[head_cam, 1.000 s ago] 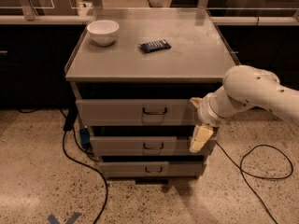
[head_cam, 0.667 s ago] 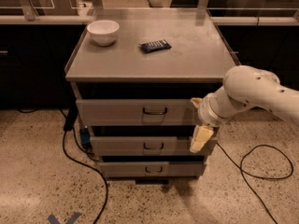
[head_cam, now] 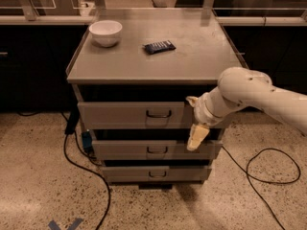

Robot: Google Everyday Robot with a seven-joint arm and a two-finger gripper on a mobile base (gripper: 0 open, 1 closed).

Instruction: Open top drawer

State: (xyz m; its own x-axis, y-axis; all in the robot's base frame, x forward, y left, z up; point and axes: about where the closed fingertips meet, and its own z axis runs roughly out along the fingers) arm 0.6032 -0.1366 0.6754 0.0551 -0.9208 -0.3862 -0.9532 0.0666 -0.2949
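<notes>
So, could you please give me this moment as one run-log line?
wide grey top drawer: small dark loop handle ungrasped | gripper: right of handle, hanging by drawer's right end, pointing down

My grey bench (head_cam: 192, 61) carries a white bowl (head_cam: 105, 32) upright near its back left corner and a dark flat packet (head_cam: 159, 46) near the middle, well apart. My gripper (head_cam: 196, 137) hangs below the bench's front edge, toward the right.

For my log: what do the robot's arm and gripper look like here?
The arm is smooth, rounded white casing with a few small dark dots, narrowing to a ringed wrist. The gripper, by the right end of the top drawer, is cream-yellow and tapered. No cables on it show.
</notes>
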